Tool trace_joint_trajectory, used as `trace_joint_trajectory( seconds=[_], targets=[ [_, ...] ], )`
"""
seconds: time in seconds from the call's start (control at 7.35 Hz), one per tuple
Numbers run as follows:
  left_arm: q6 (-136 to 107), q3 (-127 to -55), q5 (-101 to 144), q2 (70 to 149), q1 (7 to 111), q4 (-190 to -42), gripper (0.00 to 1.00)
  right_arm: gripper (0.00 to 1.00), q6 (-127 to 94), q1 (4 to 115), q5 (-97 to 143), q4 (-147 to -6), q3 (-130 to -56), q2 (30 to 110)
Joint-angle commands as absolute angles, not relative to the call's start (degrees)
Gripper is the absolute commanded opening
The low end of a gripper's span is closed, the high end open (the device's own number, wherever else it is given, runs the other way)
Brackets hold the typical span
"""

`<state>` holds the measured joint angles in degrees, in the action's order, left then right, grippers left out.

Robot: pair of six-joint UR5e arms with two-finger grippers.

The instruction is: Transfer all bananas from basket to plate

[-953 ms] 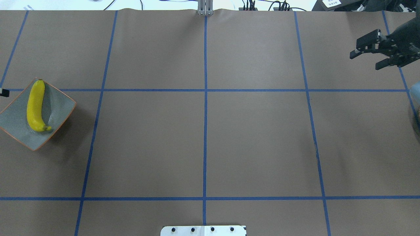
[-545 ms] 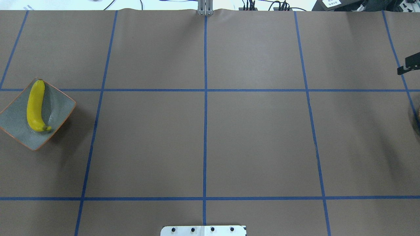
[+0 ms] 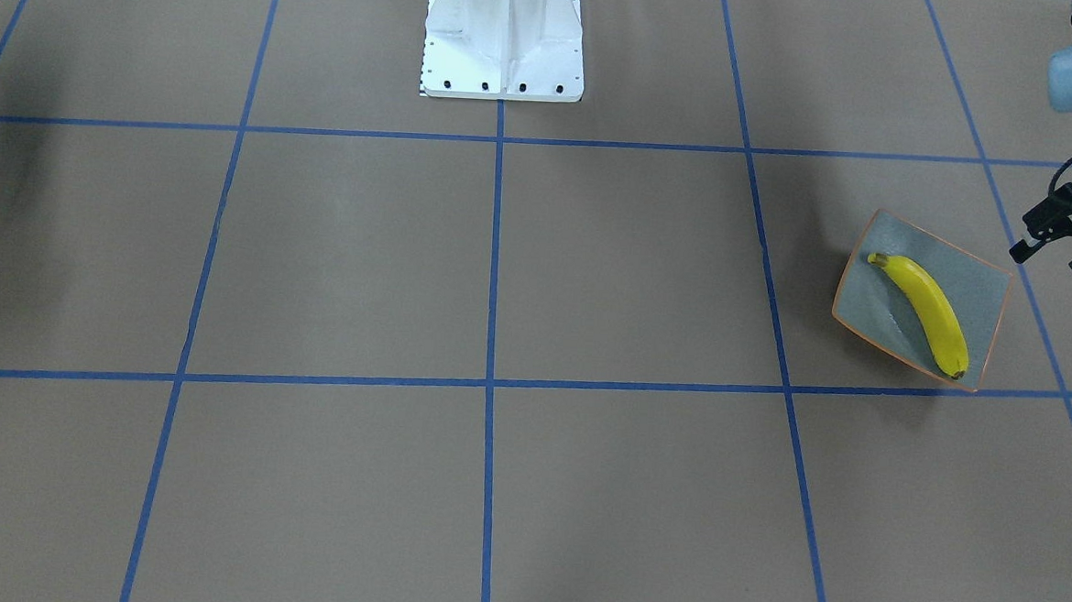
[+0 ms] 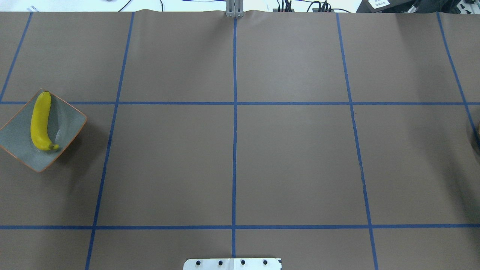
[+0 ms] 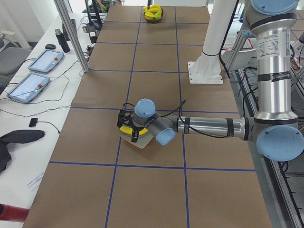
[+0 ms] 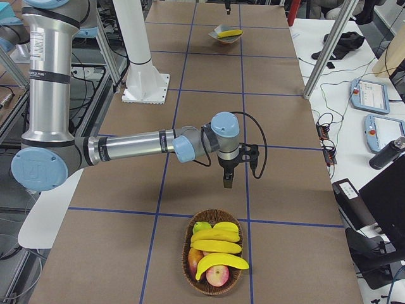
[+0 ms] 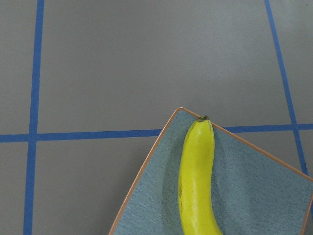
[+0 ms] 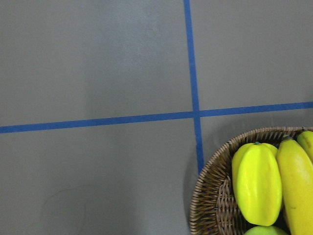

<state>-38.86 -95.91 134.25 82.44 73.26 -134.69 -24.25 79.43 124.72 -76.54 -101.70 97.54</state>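
Observation:
One yellow banana (image 4: 40, 122) lies across the grey-green plate (image 4: 69, 123) with the orange rim at the table's left end; the left wrist view shows its blossom end (image 7: 198, 166). My left gripper (image 3: 1048, 262) hovers just beside the plate (image 3: 982, 278), open and empty. At the other end, the woven basket (image 6: 192, 273) holds three bananas (image 6: 216, 246) among other fruit. My right gripper (image 6: 228, 180) hangs fingers-down over the table just short of the basket; it is open. The right wrist view catches the basket rim (image 8: 208, 196) and a banana (image 8: 298, 191).
Apples (image 6: 218, 276) and a yellow-green ridged fruit (image 8: 257, 183) share the basket. The white robot base (image 3: 504, 38) stands mid-table at the robot's side. Blue tape lines grid the brown table cover. A side table with tablets (image 5: 42, 59) and cables runs along the far edge.
My right gripper has slid off the right edge of the overhead view. The left fingertip at that view's left edge has gone too. Banana and plate have not moved.

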Motion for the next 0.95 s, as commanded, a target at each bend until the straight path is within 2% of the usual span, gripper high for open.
trace_joint_trajectory(
  seconds=[0.0,0.14,0.41,0.82],
  targets=[
    [-38.94,-96.41,134.21,82.09,73.30,-134.74,1.00,0.97,-15.79,79.19,120.06,-79.78,-97.49,96.87],
    [-39.02,-97.11,134.21,81.48,73.30,-134.74,1.00,0.89,-15.65,79.19,119.45,-81.28,-96.34,95.99],
    [-39.02,-97.56,134.21,81.30,73.21,-134.74,1.00,0.83,-14.24,79.10,117.43,-81.65,-93.88,96.41],
    [-39.02,-97.82,134.21,81.21,73.30,-134.74,1.00,0.82,-11.60,79.01,116.37,-81.74,-91.94,96.42]
  ],
)
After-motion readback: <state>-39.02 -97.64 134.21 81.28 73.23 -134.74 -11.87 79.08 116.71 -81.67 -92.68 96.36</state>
